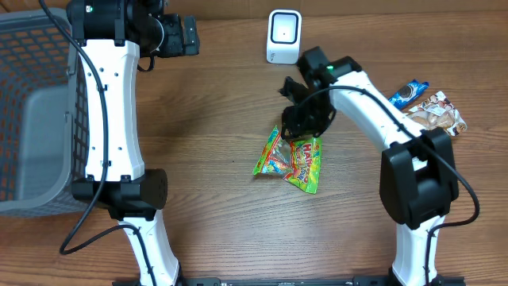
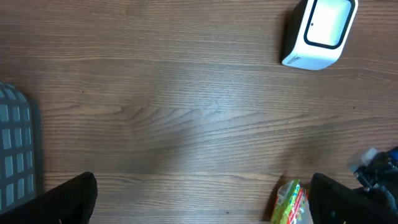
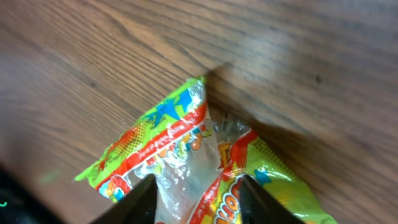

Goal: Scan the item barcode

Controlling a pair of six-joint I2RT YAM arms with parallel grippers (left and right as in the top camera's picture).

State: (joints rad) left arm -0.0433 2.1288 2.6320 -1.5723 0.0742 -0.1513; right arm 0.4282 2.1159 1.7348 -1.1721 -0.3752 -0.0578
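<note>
One green and red gummy bag lies bent in the middle of the table. My right gripper hovers just above its top end. In the right wrist view its jaws stand apart, open, over the two halves of the bag, with a clear patch of wrapper between the fingers. The white barcode scanner stands at the back of the table. My left gripper is open at the back left, holding nothing; the scanner and the bag's tip show in its view.
A grey wire basket fills the left edge of the table. A blue snack packet and a brown and white packet lie at the right, beside the right arm.
</note>
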